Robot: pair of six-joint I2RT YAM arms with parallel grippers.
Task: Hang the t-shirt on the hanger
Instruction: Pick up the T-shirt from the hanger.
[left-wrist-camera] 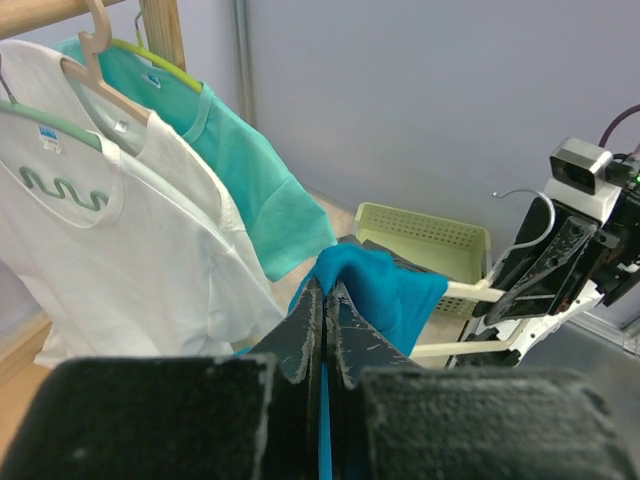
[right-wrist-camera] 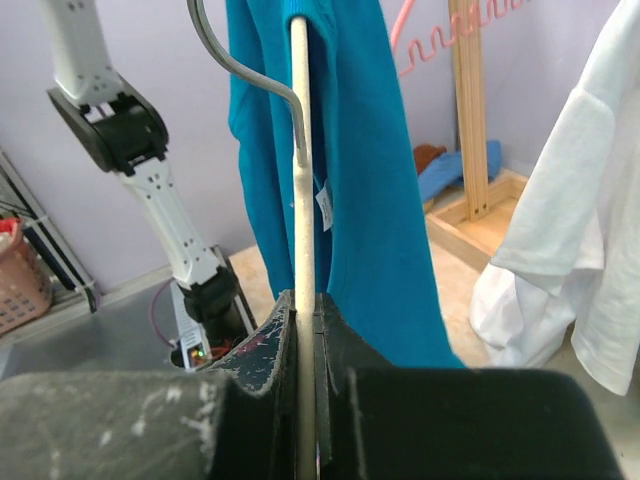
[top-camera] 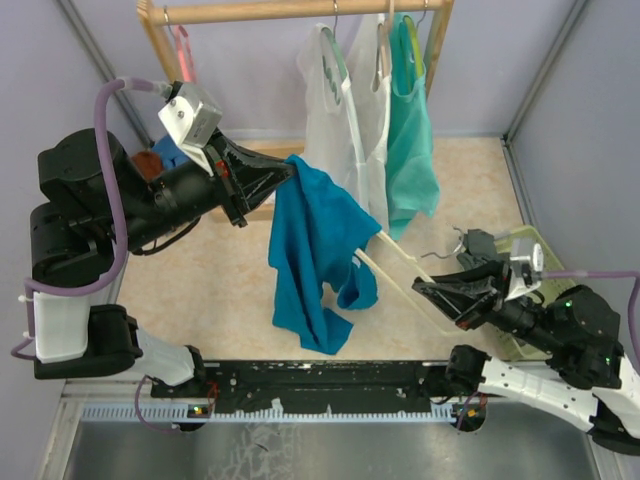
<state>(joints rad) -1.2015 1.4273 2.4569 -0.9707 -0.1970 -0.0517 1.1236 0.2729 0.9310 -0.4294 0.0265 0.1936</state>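
The deep teal-blue t-shirt (top-camera: 310, 250) hangs bunched in the air at mid-scene. My left gripper (top-camera: 290, 172) is shut on its top edge; in the left wrist view blue cloth (left-wrist-camera: 385, 285) is pinched between the fingertips of that gripper (left-wrist-camera: 327, 290). The cream hanger (top-camera: 410, 265) slants up-left from my right gripper (top-camera: 425, 290), and its far end goes into the shirt. In the right wrist view the gripper (right-wrist-camera: 305, 298) is shut on the hanger's bar (right-wrist-camera: 299, 150). The wire hook (right-wrist-camera: 235, 60) curves left, and the t-shirt (right-wrist-camera: 370, 180) drapes over the bar with its white label (right-wrist-camera: 324, 205) showing.
A wooden rack (top-camera: 300, 10) at the back holds white shirts (top-camera: 345, 120), a mint t-shirt (top-camera: 410, 140) and a pink hanger (top-camera: 183, 50). A pale green basket (top-camera: 530, 250) stands behind the right arm. A small blue cloth (top-camera: 170, 155) lies behind the left arm.
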